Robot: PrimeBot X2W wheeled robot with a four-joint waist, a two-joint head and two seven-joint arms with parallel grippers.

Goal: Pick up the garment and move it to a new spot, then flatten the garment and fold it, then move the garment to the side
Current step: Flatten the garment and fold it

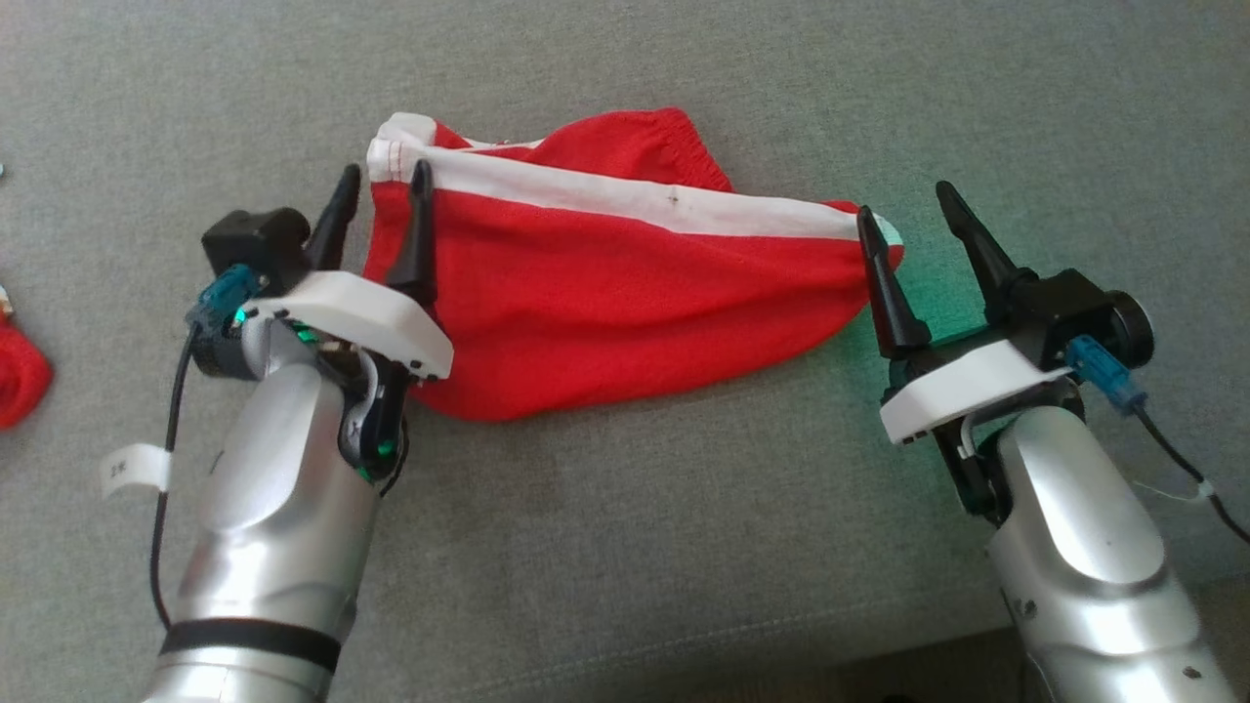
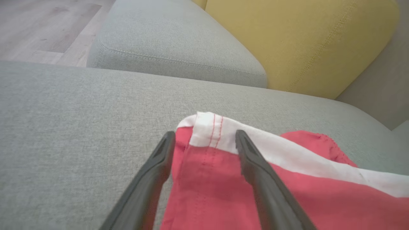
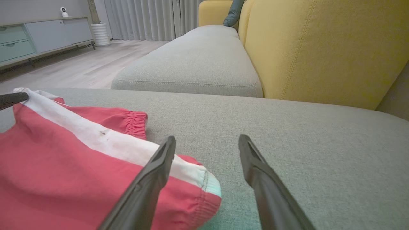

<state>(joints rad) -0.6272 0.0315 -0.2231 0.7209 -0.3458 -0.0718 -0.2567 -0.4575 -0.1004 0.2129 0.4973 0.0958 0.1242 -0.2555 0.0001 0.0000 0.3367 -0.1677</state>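
Garment [image 1: 625, 293], red knit, white-striped, lies rumpled; left claw [image 1: 385, 174] and right claw [image 1: 904, 201] gape empty.

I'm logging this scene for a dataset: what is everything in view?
garment: one, red with white stripe, on the seat cushion
seat cushion: one, grey, under the garment
second cushion: one, grey, beyond it
backrest: one, yellow, behind the cushions
red item: one, head view's left edge, cut off
floor: one, pale wood, beyond the cushions
cabinet: one, pale grey, far wall
left gripper: one, dark fingers, open astride garment's left corner
right gripper: one, dark fingers, open at garment's right end
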